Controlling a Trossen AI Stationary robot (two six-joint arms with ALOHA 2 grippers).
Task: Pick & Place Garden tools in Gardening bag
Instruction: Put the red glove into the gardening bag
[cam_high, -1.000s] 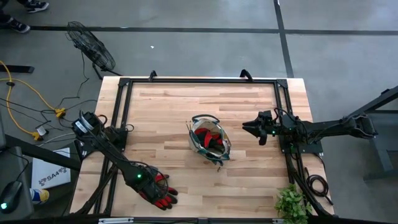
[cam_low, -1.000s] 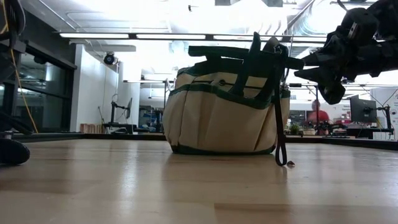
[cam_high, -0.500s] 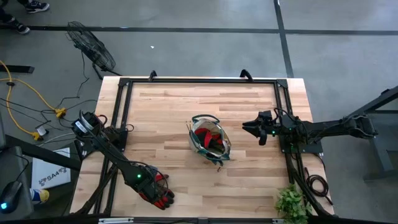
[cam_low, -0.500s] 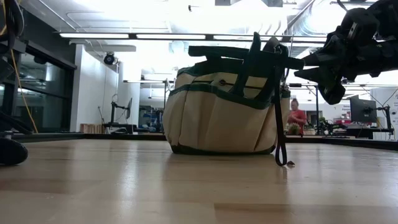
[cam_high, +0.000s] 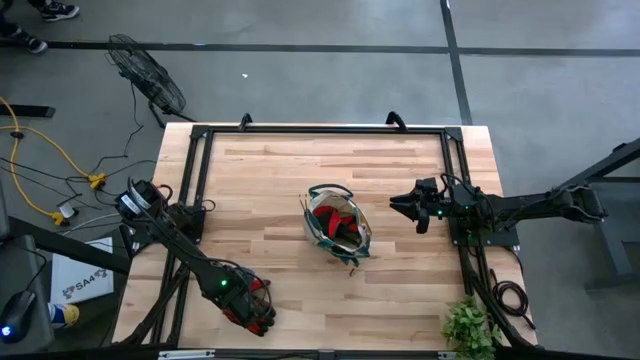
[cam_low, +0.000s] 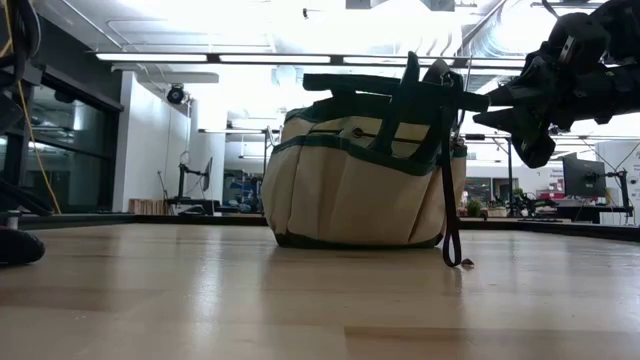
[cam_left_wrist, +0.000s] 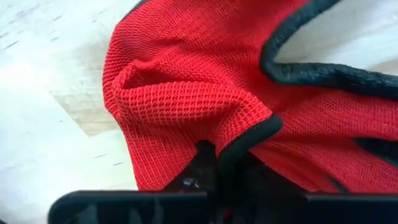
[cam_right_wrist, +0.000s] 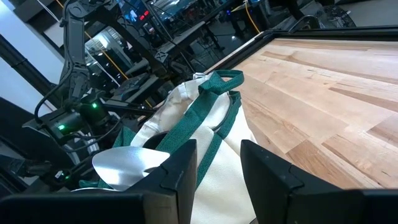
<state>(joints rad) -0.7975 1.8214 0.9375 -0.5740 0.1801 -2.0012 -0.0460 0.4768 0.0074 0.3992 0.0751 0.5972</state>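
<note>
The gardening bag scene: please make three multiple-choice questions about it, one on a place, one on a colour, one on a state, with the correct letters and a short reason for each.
1. Where on the table does the gardening bag stand?
A. near the middle
B. at the far left corner
C. at the near right corner

2. What colour is the knit fabric of the glove pinched by the left claw?
A. blue
B. red
C. white

3. How is the right claw standing?
A. shut on a glove
B. inside the bag
C. open, beside the bag

Answers:
1 A, the high view shows the bag close to the table's centre.
2 B, the left wrist view shows red knit with a black edge.
3 C, the right wrist view shows a gap between its fingers and nothing held.
</note>
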